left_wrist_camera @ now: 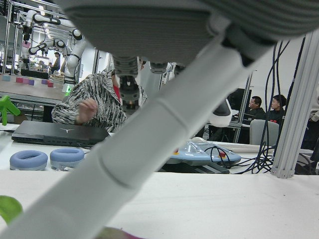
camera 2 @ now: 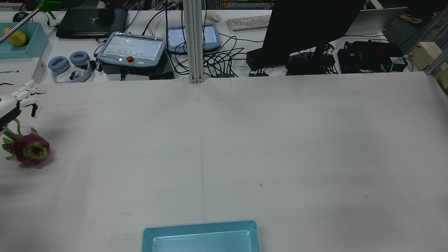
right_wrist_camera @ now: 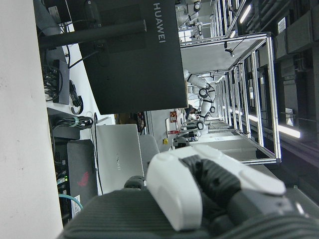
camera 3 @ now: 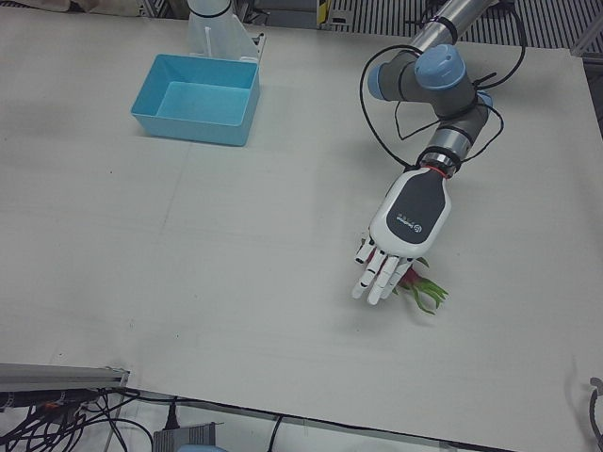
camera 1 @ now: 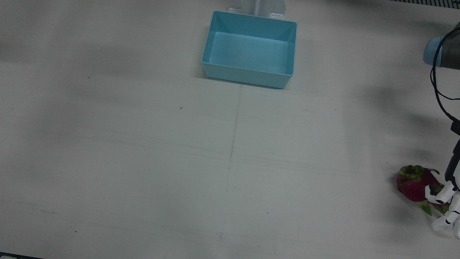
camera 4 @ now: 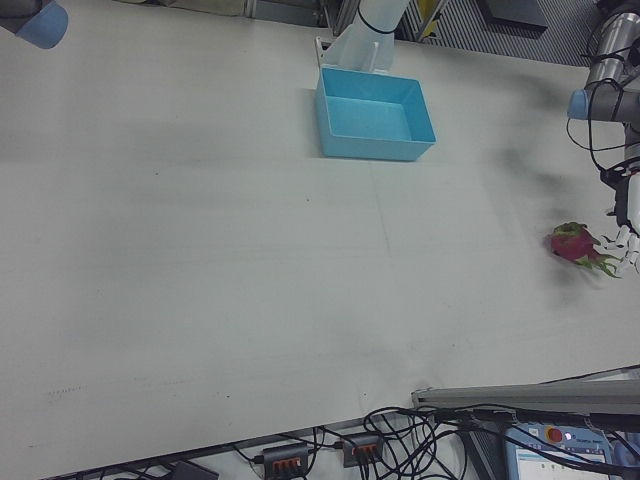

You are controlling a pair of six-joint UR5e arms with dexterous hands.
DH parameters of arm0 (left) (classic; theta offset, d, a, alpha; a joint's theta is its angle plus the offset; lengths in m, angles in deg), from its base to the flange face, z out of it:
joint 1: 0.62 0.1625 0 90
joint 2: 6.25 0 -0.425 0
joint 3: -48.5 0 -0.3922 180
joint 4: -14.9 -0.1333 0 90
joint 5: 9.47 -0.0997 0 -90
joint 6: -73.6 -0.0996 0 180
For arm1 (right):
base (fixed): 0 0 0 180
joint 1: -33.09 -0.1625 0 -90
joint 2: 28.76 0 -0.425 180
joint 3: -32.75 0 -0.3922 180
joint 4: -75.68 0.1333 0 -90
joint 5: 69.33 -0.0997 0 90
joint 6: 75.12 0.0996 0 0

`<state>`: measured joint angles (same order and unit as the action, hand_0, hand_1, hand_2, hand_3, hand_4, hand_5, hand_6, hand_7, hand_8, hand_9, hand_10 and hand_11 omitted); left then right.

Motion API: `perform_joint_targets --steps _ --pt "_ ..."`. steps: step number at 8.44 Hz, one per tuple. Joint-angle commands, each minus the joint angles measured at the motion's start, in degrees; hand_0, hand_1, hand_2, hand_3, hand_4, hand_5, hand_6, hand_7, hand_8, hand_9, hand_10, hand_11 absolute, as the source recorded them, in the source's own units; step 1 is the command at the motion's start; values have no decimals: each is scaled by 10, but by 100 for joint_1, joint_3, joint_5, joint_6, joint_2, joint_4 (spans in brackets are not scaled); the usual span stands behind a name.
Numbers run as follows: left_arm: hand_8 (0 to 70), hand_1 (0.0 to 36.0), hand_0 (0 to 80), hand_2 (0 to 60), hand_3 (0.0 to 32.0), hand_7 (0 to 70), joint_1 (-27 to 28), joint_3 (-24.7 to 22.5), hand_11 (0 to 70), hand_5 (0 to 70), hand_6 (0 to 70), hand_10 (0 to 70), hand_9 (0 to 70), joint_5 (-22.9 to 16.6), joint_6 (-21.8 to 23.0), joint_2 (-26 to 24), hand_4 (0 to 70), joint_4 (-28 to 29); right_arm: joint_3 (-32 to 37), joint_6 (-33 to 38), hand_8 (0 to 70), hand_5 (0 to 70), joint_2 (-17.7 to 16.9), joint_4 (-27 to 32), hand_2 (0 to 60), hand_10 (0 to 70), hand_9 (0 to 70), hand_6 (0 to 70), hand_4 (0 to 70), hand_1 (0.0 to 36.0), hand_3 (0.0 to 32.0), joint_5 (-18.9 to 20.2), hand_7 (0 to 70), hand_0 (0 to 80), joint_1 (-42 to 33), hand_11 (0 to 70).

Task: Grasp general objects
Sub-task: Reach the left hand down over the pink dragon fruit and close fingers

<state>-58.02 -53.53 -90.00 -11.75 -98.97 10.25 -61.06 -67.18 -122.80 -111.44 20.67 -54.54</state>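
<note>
My front view looks down at a slant; my rear view faces it; both share the blue bin (camera 1: 249, 50).

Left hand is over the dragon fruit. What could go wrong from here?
1. The dragon fruit is round and lies free, so the open left hand may nudge it and send it rolling.
2. It could roll to the table edge and might fall off.
3. Its leafy scales could snag fingers.

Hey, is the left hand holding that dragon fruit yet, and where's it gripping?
Nothing is held. The left hand hangs open over the dragon fruit, fingers spread, not closed on it.
</note>
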Motion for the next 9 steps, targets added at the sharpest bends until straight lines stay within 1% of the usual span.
perform_joint_targets --steps 1,2,3,6,7,8,9 --pt "0 360 800 600 0 249 72 34 0 700 0 0 35 11 -342 53 0 -45 3 6 0 0 0 0 0 0 0 0 0 0 0 0 0 0 0 0" --pt "0 360 800 600 0 263 176 199 0 700 0 0 38 37 -543 10 0 -11 3 6 0 0 0 0 0 0 0 0 0 0 0 0 0 0 0 0" --pt "0 360 800 600 0 264 186 253 0 700 0 0 38 46 -606 0 0 33 3 6 0 0 0 0 0 0 0 0 0 0 0 0 0 0 0 0" --pt "0 360 800 600 0 286 204 394 0 700 0 0 43 55 -632 0 0 165 3 6 0 0 0 0 0 0 0 0 0 0 0 0 0 0 0 0" --pt "0 360 800 600 0 286 326 446 0 700 0 0 43 159 -746 0 0 183 3 6 0 0 0 0 0 0 0 0 0 0 0 0 0 0 0 0" --pt "0 360 800 600 0 273 483 447 0 700 0 0 40 299 -747 0 0 148 -6 -3 0 0 0 0 0 0 0 0 0 0 0 0 0 0 0 0" --pt "0 360 800 600 0 273 502 456 0 700 0 0 40 309 -755 0 0 148 -6 5 0 0 0 0 0 0 0 0 0 0 0 0 0 0 0 0"
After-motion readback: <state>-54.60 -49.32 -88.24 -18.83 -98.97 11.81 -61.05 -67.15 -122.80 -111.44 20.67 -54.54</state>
